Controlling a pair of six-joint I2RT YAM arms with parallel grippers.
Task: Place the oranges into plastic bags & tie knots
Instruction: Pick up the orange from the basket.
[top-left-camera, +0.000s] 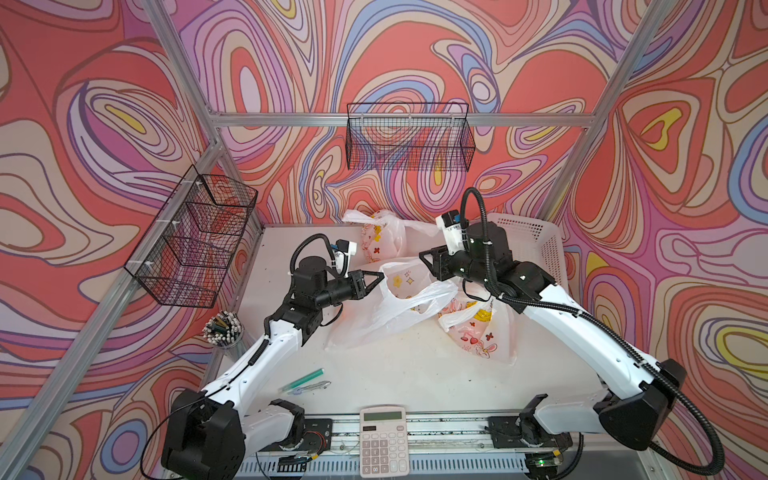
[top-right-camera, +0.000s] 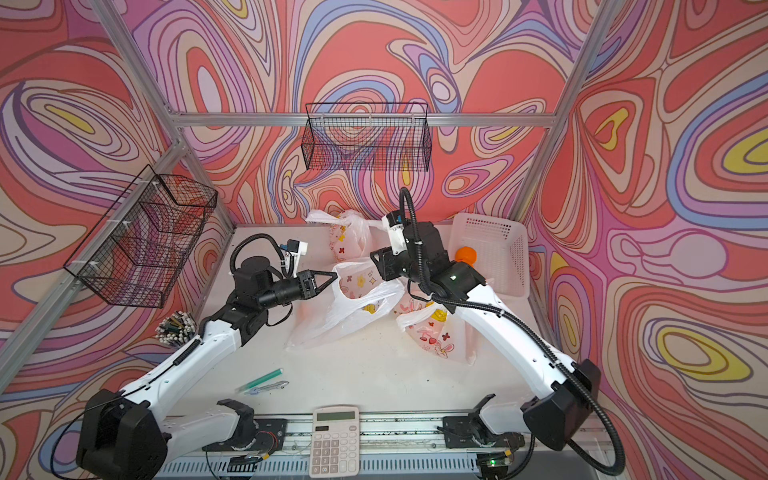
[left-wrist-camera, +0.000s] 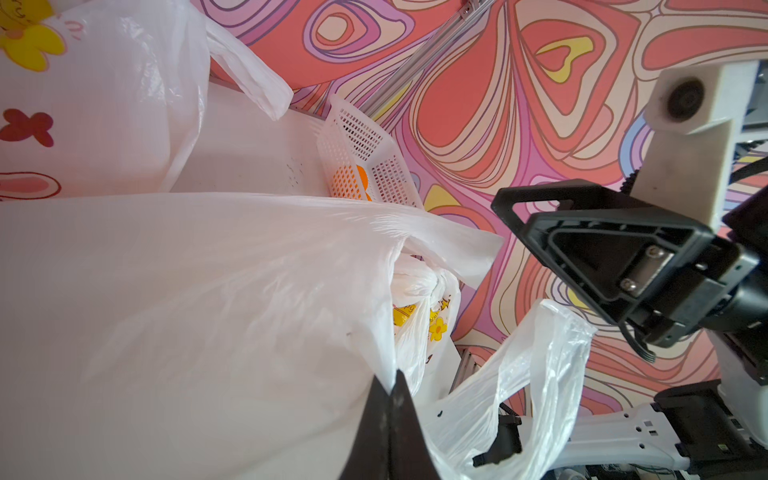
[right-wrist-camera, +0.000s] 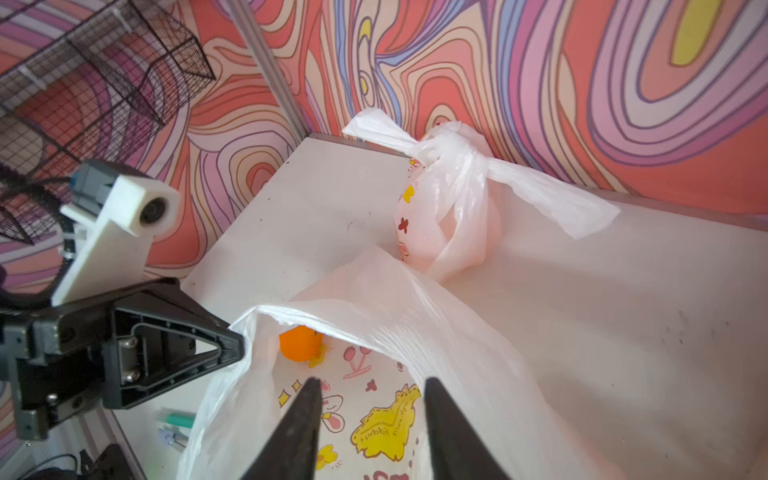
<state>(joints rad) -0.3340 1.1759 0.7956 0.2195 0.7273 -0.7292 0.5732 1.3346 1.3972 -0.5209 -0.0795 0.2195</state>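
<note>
The calculator (top-left-camera: 382, 440) lies at 6 o'clock on the table (top-left-camera: 415, 374); at the centre the left gripper (top-left-camera: 380, 277) pinches the rim of an open plastic bag (top-left-camera: 399, 307); the right gripper (right-wrist-camera: 372, 380) hangs over its mouth, jaws apart and empty. One orange (right-wrist-camera: 300, 343) lies inside; a knotted bag (top-left-camera: 384, 237) sits at 12 o'clock.

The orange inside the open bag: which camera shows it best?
The right wrist view: the orange sits plainly visible in the mouth of the open bag. Both top views and the left wrist view have the bag's plastic covering it.
</note>
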